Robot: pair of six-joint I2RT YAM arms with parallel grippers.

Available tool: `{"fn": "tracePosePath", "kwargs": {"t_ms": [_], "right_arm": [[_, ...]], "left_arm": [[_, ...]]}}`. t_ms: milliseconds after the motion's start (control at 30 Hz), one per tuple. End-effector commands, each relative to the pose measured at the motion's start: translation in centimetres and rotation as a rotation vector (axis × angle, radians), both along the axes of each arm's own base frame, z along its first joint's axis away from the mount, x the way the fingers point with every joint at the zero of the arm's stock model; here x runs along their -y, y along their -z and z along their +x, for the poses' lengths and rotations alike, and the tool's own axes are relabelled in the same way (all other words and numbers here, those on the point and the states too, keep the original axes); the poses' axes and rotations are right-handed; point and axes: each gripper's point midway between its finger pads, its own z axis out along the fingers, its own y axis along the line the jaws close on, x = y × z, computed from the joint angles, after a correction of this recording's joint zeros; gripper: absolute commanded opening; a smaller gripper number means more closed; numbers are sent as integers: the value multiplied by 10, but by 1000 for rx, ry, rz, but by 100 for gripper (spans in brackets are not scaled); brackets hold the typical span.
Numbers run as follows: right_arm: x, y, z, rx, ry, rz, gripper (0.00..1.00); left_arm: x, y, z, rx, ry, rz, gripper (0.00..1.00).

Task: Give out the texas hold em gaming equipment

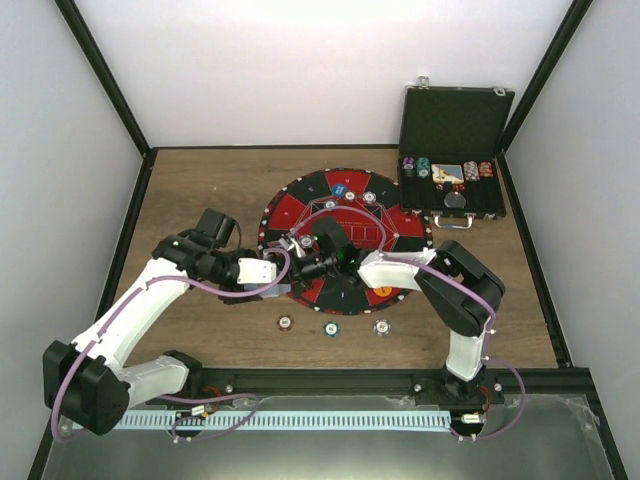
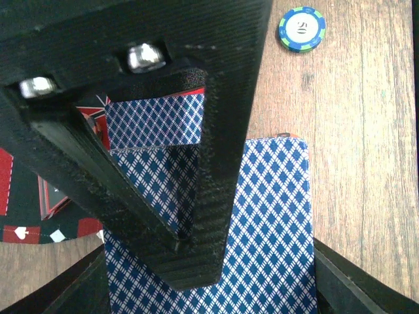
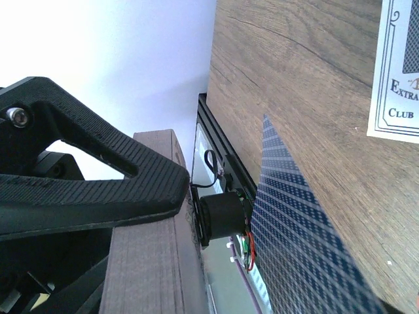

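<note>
Left gripper (image 1: 280, 272) clamped on the deck (image 2: 275, 222) at the mat's (image 1: 345, 215) near-left edge; right gripper (image 1: 308, 256) over the mat, grip unclear.
I see the right gripper's finger (image 2: 222, 98) in front of the blue-diamond backs, with one blue-green chip (image 2: 301, 28) on bare wood beyond. In the right wrist view there is one finger (image 3: 98, 190) and a card (image 3: 294, 222) edge-on, apart from it. The other finger is hidden, so I cannot tell that hand's state. Three chips (image 1: 330, 327) lie in a row on the table before the mat. The case (image 1: 455, 120) stands open far right.
</note>
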Motion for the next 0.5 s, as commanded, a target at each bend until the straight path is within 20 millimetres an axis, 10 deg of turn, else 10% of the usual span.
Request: {"fn": "tracePosePath", "kwargs": {"t_ms": [0,467], "right_arm": [[-4,-21,7,45,2,29,54],[-6,-29,-7,40,-20,79,55]], "left_arm": [[5,-17,4,35,3,-38,4],[0,-11,12,7,-51,-38,4]]}}
